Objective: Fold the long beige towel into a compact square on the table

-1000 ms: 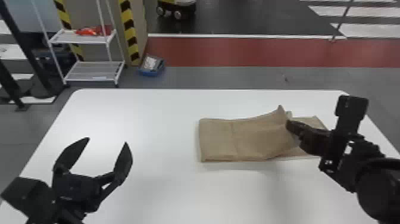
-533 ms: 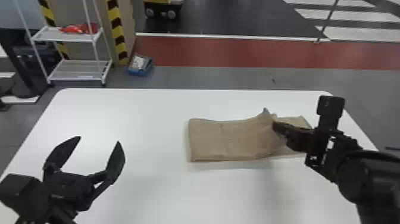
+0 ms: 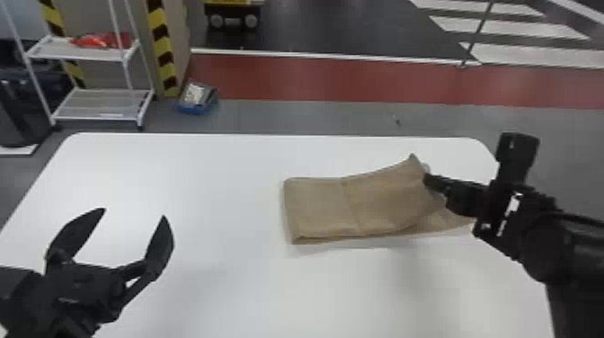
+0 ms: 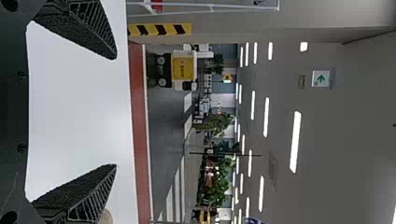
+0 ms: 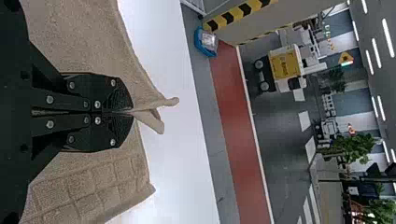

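Lying part-folded, the beige towel [image 3: 382,202] peaks where the right claw [image 3: 428,180] clamps it, while the left claw [image 3: 134,213] gapes.

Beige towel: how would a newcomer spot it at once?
Find the white table and its right half. The folded beige towel lies there, one raised edge pinched in the shut jaws of the right gripper. Soft tan cloth sets it apart from that black gripper.

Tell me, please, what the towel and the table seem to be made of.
The towel looks like soft, matte terry cotton or a similar cloth, given its pebbly nap and grid pattern. The table has a smooth, slightly glossy white top with soft glare, perhaps laminate or plastic.
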Controlling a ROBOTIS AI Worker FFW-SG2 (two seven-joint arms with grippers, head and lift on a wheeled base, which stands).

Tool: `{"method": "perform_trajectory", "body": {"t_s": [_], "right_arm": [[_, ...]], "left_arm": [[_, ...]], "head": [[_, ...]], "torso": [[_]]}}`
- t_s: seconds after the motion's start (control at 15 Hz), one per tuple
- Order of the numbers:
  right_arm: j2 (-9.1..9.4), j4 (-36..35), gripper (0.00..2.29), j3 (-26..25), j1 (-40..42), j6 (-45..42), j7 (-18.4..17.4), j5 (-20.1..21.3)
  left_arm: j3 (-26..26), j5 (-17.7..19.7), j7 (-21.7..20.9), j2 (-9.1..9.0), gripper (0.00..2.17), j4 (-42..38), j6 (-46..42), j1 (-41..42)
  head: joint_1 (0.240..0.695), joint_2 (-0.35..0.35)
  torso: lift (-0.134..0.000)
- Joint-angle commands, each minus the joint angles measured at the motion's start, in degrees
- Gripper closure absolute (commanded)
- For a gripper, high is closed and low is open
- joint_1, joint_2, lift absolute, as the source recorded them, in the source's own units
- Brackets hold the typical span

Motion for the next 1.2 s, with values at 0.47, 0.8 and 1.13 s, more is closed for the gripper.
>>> {"method": "perform_trajectory", "body": {"t_s": [0.47,0.8,1.13], "right_arm": [[-0.43,-4.1,1.15,-5.5,0.4,3.1,0.0,-3.1],[-2.36,5.5,1.15,-3.8,-1.2,-2.5,0.8,0.0],[-2.36,7.7,1.15,-2.6,-1.7,-4.8,2.3,2.9]], "left_arm": [[-0.9,-0.6,0.0,0.0,0.04,1.1,1.6,-1.0],[-0.9,-0.6,0.0,0.0,0.04,0.8,1.4,-0.4],[-0.9,-0.6,0.1,0.0,0.04,0.2,1.4,0.1]], "head": [[0.695,-0.157],[0.695,-0.195],[0.695,-0.204]], "torso": [[-0.123],[-0.123],[-0.123]]}}
